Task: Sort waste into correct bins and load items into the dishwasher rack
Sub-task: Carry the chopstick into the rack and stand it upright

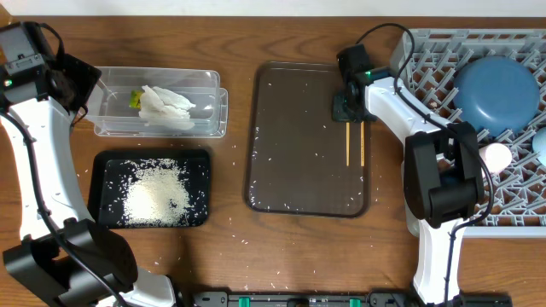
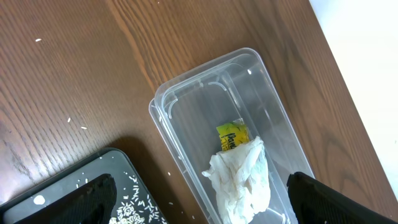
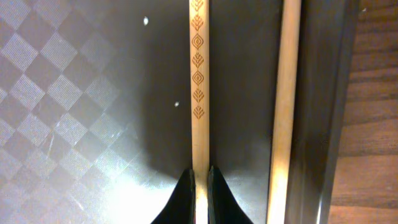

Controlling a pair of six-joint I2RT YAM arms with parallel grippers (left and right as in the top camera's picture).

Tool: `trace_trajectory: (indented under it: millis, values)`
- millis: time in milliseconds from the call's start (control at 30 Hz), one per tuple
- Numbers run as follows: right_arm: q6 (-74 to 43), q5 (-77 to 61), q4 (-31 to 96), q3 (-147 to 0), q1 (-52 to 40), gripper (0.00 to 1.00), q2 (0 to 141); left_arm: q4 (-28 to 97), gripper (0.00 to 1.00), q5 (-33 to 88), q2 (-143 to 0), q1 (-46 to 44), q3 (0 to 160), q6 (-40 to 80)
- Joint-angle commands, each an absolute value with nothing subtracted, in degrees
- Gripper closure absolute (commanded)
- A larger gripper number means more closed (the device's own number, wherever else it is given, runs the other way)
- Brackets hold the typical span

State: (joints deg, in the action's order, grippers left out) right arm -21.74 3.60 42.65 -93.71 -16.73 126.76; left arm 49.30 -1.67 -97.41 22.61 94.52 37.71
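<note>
Two wooden chopsticks lie on the right side of the brown serving tray. My right gripper is at their far end and is shut on the left chopstick. The other chopstick lies free beside the tray rim. My left gripper is wide open and empty above the left end of the clear tub. The tub holds the white tissue and the snack wrapper. The rice heap lies in the black tray.
The grey dishwasher rack at the right holds the dark-blue dish, a small pale cup and the light-blue bowl at the frame edge. Loose rice grains lie scattered on the serving tray and the table.
</note>
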Motion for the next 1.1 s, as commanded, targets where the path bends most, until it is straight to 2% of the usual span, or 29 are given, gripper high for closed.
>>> trace_trajectory:
  millis: [0, 133, 367, 567, 833, 1067]
  values:
    - [-22.68, 1.91, 45.06, -94.63, -17.08, 0.99, 126.30, 49.45, 0.09, -1.76, -96.99, 22.70, 94.83, 38.24]
    - [-21.15, 1.63, 48.66, -97.76, -14.70, 0.99, 122.08, 49.45, 0.09, -1.76, -96.99, 22.70, 94.83, 38.24]
    - [-11.31, 0.54, 54.43, -105.10, -6.52, 0.99, 111.94, 49.45, 0.09, -1.76, -96.99, 22.70, 94.83, 38.24]
    - [-1.04, -6.59, 54.74, -105.75, 1.61, 0.99, 104.92, 49.45, 0.09, -1.76, -96.99, 22.70, 94.83, 38.24]
    - [3.51, -6.76, 55.00, -103.68, 7.53, 0.99, 105.60, 49.43, 0.09, -1.76, -96.99, 22.70, 94.83, 38.24]
    - [3.51, -9.96, 47.59, -96.31, 7.46, 0.99, 107.00, 49.45, 0.09, -1.76, -96.99, 22.70, 94.83, 38.24]
